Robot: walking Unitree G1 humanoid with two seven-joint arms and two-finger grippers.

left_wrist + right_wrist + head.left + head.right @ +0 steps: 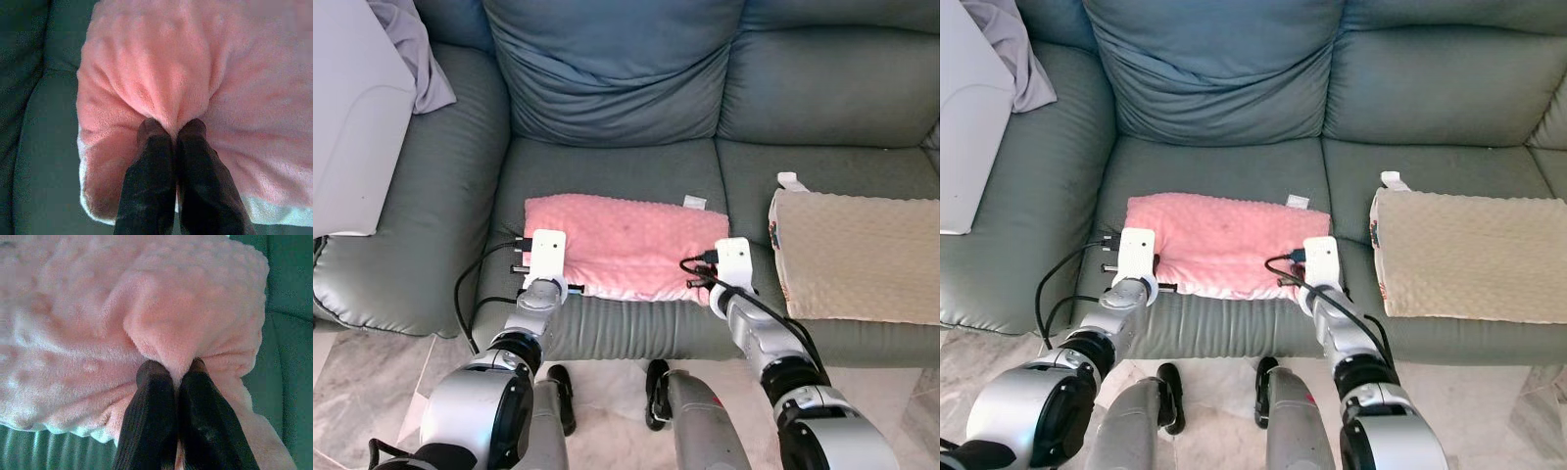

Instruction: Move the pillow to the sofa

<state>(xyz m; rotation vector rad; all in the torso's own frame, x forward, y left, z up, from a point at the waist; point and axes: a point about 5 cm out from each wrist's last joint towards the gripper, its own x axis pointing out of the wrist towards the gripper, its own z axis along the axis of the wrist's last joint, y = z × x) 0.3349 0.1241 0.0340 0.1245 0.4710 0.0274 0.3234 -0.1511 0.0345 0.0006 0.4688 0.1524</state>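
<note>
The pink pillow [625,245] lies flat on the left seat cushion of the grey-green sofa [607,166], its near edge close to the front lip of the seat. The left gripper [172,131] has its 2 black fingers pressed together on a pinched fold of the pillow's plush cover at the near left corner; the fabric bunches and creases outward from the fingertips, and the pillow's white underside edge shows just below them. The right gripper [177,369] is likewise closed tight on a raised ridge of pink fabric at the near right corner, with the sofa's green seat visible just beyond that corner. Between the 2 grippers the pillow spans the seat, a small white tag [694,202] at its far right corner. To the right of the right gripper, apart from the pink pillow, a beige textured cushion [857,255] rests on the neighbouring seat. Beyond the left gripper, a grey cloth [416,54] drapes over the sofa's left armrest.
</note>
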